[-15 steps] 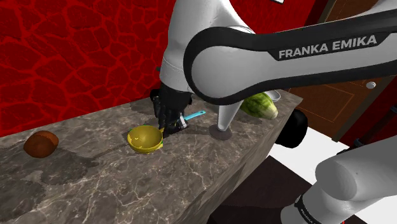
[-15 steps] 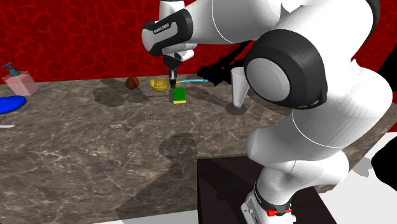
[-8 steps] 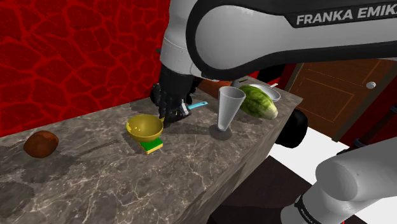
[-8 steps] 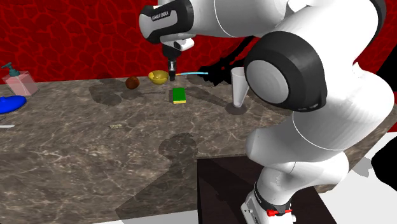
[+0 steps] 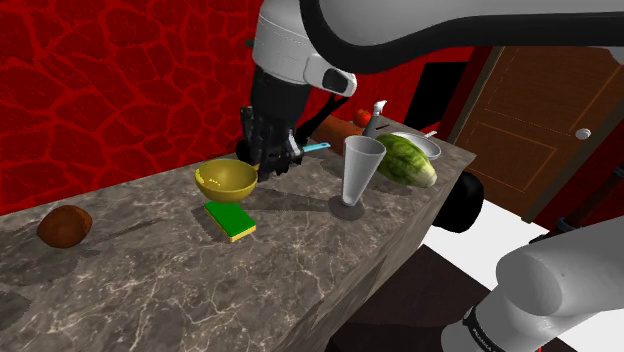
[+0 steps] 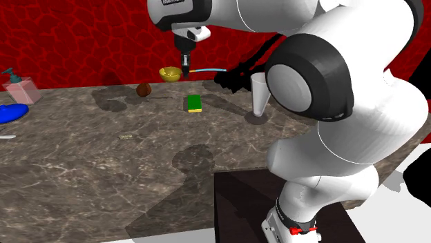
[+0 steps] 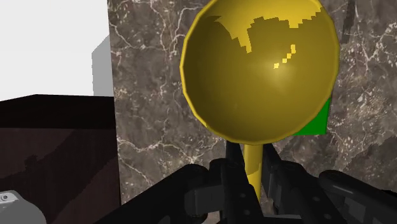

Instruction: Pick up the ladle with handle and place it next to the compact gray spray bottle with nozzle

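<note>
The ladle has a yellow bowl [image 5: 228,180] and a thin blue handle [image 5: 314,149]. My black gripper [image 5: 272,160] is shut on the handle just behind the bowl and holds the ladle level, clear of the dark marble counter [image 5: 300,250]. In the wrist view the ladle's bowl [image 7: 259,70] hangs ahead of my gripper [image 7: 251,184], and the fingers clasp its yellow neck. From the second exterior view the ladle [image 6: 170,72] hangs under the gripper [image 6: 185,67], above the counter. A small grey bottle with a nozzle [image 5: 374,119] stands at the counter's far end, partly hidden.
A green and yellow sponge [image 5: 230,221] lies below the ladle. A grey cone-shaped glass [image 5: 358,175], a cabbage [image 5: 408,162] and a bowl [image 5: 424,146] stand toward the shoulder view's right. A brown ball [image 5: 64,226] lies at its left. A pink soap dispenser [image 6: 19,88] stands far off.
The gripper has risen with the ladle, lifting it off the counter. The sponge that lay under the ladle's bowl is now uncovered.
</note>
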Controlling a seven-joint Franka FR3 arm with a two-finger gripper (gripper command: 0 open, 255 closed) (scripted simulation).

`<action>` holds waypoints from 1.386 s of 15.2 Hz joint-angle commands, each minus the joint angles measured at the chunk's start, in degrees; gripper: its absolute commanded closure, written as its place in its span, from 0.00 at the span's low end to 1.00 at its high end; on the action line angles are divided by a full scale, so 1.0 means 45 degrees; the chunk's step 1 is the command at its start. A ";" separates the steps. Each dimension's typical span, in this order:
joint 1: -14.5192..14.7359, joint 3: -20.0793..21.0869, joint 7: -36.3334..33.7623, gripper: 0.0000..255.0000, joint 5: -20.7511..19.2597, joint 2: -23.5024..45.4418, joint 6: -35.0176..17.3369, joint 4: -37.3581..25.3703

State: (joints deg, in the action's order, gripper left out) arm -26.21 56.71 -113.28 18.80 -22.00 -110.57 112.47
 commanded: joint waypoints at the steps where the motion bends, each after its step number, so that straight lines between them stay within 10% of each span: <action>1: -0.0046 -0.0053 -0.0030 1.00 -0.0073 0.0046 0.0328 -0.0356; 14: -0.0394 -0.0109 -0.0405 1.00 -0.0608 0.0551 0.2428 -0.2852; 21: 0.0043 -0.2953 0.2296 1.00 0.0164 -0.0798 0.2585 -0.1181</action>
State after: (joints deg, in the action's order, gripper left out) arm -26.08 44.92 -104.64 19.31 -25.04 -98.97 106.26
